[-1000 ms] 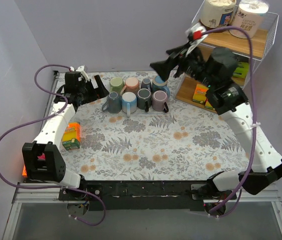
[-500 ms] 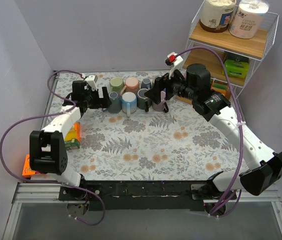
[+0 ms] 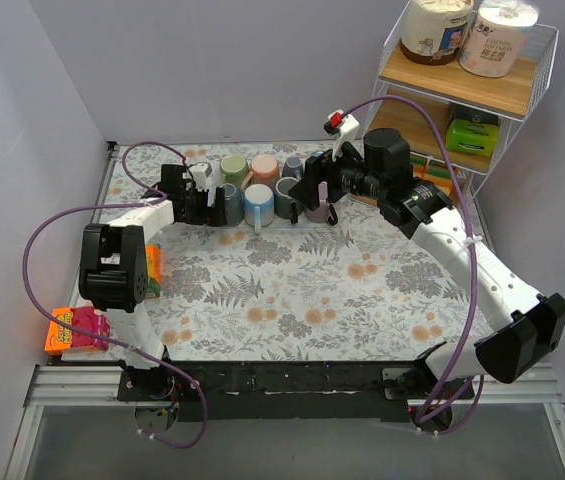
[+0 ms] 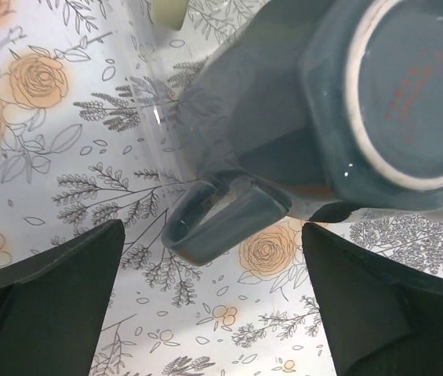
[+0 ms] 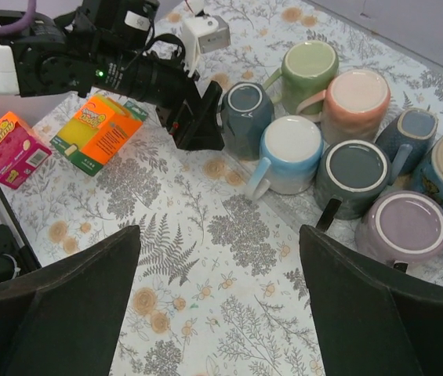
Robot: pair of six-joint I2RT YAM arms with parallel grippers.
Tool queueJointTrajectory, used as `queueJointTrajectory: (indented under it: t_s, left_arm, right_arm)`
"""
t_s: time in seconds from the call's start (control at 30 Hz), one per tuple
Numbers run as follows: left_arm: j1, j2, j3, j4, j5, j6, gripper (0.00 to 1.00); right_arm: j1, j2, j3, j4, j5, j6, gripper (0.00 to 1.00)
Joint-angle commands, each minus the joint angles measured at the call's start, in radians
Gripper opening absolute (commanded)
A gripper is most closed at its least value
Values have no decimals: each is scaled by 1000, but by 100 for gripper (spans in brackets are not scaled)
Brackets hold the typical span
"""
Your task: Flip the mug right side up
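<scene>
Several mugs stand upside down in two rows on a clear tray (image 3: 280,224) at the back of the table. The front-left one is a slate-blue mug (image 3: 227,203), base up in the left wrist view (image 4: 409,94), with its handle (image 4: 221,219) pointing at the camera. My left gripper (image 3: 207,198) is open, low beside this mug, and the handle sits between its jaws without touching them (image 4: 213,262). My right gripper (image 3: 307,190) is open and empty above the floral cloth in front of the mugs (image 5: 219,235). It sees the slate-blue mug (image 5: 246,117) and the left gripper (image 5: 201,117).
Light blue (image 5: 292,153), dark grey (image 5: 354,176) and purple (image 5: 403,227) mugs fill the front row. Green (image 5: 309,66) and pink (image 5: 356,98) mugs stand behind. An orange-green sponge pack (image 3: 144,272) and a pink pack (image 3: 74,328) lie left. A wire shelf (image 3: 462,100) stands back right.
My left gripper has come down beside the slate-blue mug. My right arm has come down from high near the shelf but is still much higher than the mugs.
</scene>
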Motion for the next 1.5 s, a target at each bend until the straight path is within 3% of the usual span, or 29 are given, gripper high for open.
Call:
queueJointTrajectory:
  t_s: [0.0, 0.1, 0.37, 0.87, 1.07, 1.23, 1.27, 1.3, 1.47]
  left_arm:
    - [2, -71, 18, 46, -33, 78, 96]
    - [2, -83, 15, 66, -37, 101, 95]
    - [-4, -78, 51, 71, 23, 112, 76]
    - [-53, -51, 108, -58, 69, 191, 57]
    - [-76, -87, 81, -66, 19, 188, 36]
    - [-80, -101, 61, -61, 2, 185, 33]
    - [-82, -101, 59, -55, -9, 184, 45]
    - [-85, -97, 59, -52, -12, 182, 48]
    - [-91, -75, 54, -21, -49, 170, 45]
  right_arm:
    - [5, 22, -1, -20, -1, 25, 88]
    - [5, 31, -5, -29, -1, 35, 87]
    - [5, 34, -5, -46, 16, 44, 86]
    - [5, -15, -68, -65, 67, 61, 83]
    - [5, -35, -96, -60, 76, 75, 82]
    - [5, -53, -120, -52, 85, 78, 82]
    - [5, -54, -122, -54, 85, 78, 82]
    - [5, -54, -122, -54, 87, 79, 81]
    - [5, -61, -122, -60, 85, 81, 81]
